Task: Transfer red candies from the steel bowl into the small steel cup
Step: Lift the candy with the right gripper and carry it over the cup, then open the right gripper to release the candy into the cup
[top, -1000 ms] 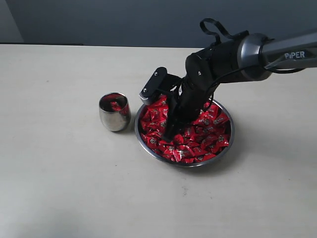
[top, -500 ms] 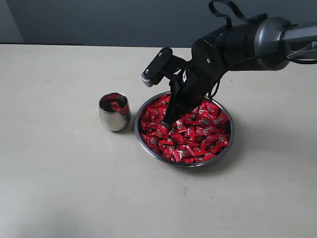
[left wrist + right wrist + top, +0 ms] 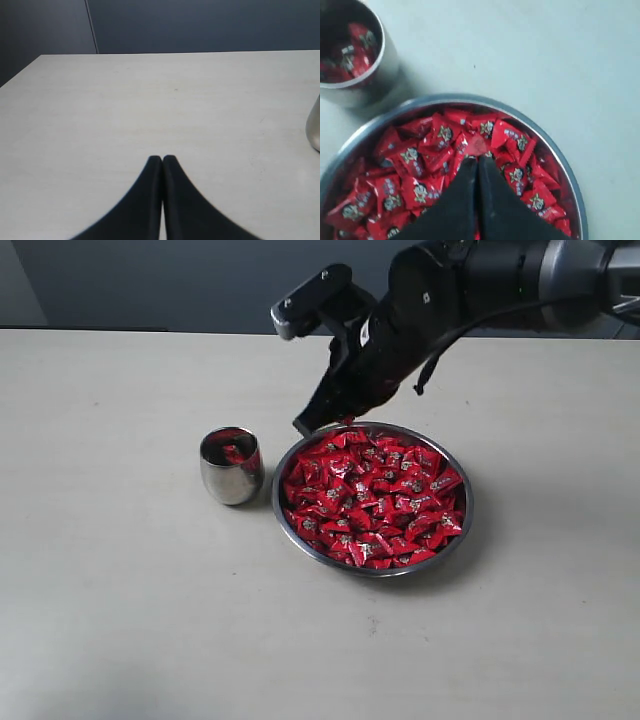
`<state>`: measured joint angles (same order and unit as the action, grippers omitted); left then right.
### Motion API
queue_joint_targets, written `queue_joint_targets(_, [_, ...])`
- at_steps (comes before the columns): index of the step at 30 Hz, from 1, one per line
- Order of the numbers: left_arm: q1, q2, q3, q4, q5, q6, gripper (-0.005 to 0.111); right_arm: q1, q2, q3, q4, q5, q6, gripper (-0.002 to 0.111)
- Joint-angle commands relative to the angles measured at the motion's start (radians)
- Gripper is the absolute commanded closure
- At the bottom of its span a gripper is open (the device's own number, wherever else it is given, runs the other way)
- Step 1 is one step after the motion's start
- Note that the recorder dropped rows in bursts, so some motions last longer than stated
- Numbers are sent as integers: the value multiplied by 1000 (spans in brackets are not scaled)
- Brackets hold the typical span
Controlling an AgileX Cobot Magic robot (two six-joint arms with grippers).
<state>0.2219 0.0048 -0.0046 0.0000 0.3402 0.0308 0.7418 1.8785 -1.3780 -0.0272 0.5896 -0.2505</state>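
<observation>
The steel bowl (image 3: 277, 502) sits mid-table, full of red candies (image 3: 375, 495). Left of it stands the small steel cup (image 3: 231, 468) with a few red candies inside (image 3: 355, 45). My right gripper (image 3: 303, 427) hangs above the bowl's far-left rim. Its jaws are shut, and a red candy (image 3: 477, 146) is pinched at the tips (image 3: 477, 160). In the right wrist view the bowl's rim (image 3: 445, 98) lies below the gripper, with the cup (image 3: 365, 85) beyond it. My left gripper (image 3: 162, 158) is shut and empty over bare table. It does not show in the exterior view.
The pale tabletop (image 3: 120, 620) stretches around bowl and cup. A dark wall (image 3: 180, 280) stands behind the table's far edge. A sliver of the cup's side (image 3: 315, 127) shows at the edge of the left wrist view.
My right gripper has risen out of the candy pile and moved up and left, from deep in the bowl to above its far-left rim. Bowl and cup have stayed put.
</observation>
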Motion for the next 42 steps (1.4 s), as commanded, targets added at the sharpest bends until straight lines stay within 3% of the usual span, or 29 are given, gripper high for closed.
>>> queue_joint_targets(1, [-5,-5,5,-6,-10,-1,106,-1,-12,-92,129,4,-2,109])
queue_joint_targets(9, [-5,-5,5,-6,-10,-1,106,10,45,-245,413,86,-184,109])
queue_joint_targets(20, [-5,-5,5,-6,-10,-1,106,107,213,-345,398,160,-192,109])
queue_joint_targets(42, [-5,-5,5,-6,-10,-1,106,107,295,-374,338,95,-192,109])
